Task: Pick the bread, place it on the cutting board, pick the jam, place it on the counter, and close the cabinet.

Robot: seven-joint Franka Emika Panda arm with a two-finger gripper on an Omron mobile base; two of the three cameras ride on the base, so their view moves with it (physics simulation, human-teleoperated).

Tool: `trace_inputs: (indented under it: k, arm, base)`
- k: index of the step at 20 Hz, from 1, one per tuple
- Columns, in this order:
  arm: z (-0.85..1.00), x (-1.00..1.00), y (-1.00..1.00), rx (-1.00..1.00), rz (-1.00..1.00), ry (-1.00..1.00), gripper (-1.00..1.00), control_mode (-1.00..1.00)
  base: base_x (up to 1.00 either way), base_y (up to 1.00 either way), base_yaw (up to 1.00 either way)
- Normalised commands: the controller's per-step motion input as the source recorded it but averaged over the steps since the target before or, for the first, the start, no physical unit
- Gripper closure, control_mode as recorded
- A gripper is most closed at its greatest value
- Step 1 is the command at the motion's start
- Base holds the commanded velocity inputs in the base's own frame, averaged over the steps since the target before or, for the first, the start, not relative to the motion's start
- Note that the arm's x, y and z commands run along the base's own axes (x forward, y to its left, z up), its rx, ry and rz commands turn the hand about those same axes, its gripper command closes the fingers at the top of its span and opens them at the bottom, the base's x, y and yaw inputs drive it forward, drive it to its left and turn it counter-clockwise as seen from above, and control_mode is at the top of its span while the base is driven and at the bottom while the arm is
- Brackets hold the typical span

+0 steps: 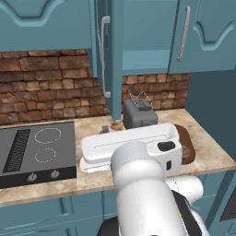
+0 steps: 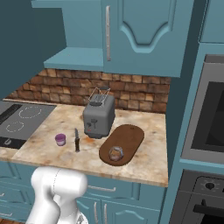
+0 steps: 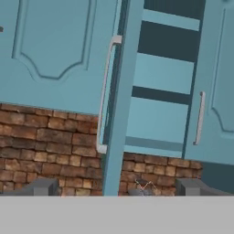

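Cabinet [image 1: 108, 60] door stands swung out edge-on in the left base view, bar handle [image 1: 104, 57] facing left; shelves behind look bare. Toaster [image 1: 139, 114] sits on the surface [image 1: 92, 129] below, stovetop [image 1: 37, 150] to the left; the arm hides most of the cutting board [image 1: 186, 143].

Right base view: bread [image 2: 115, 153] rests on the near end of the cutting board [image 2: 124, 142]. Jam [image 2: 60, 139] stands on the surface [image 2: 148, 162] left of the toaster [image 2: 99, 116], a knife [image 2: 77, 140] between them. Both placements judged done.

Hand view: tool [image 3: 116, 187] faces the open door's edge [image 3: 121, 98], finger tips [image 3: 41, 186] spread wide, holding nothing. Closing the cabinet is what remains.
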Motion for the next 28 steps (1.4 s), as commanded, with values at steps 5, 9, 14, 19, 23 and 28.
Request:
trace_inputs:
  k: [5, 9, 14, 19, 23, 28]
  arm:
    - [0.0, 0.11, 0.08, 0.0, -0.01, -0.05, -1.0, -1.0]
    - [0.0, 0.09, 0.01, 0.0, -0.06, -0.06, -1.0, -1.0]
    - [0.0, 0.06, 0.05, 0.0, -0.1, -0.07, -1.0, -1.0]
    - [0.0, 0.08, 0.13, 0.0, -0.12, -0.07, -1.0, -1.0]
    - [0.0, 0.18, 0.13, 0.0, -0.1, -0.06, -1.0, -1.0]
    - [0.0, 0.23, 0.09, 0.01, -0.09, -0.07, -1.0, -1.0]
  base:
    - [0.0, 0.0, 0.0]
    - [0.0, 0.0, 0.0]
    - [0.0, 0.0, 0.0]
    - [0.0, 0.0, 0.0]
    - [0.0, 0.0, 0.0]
    - [0.0, 0.0, 0.0]
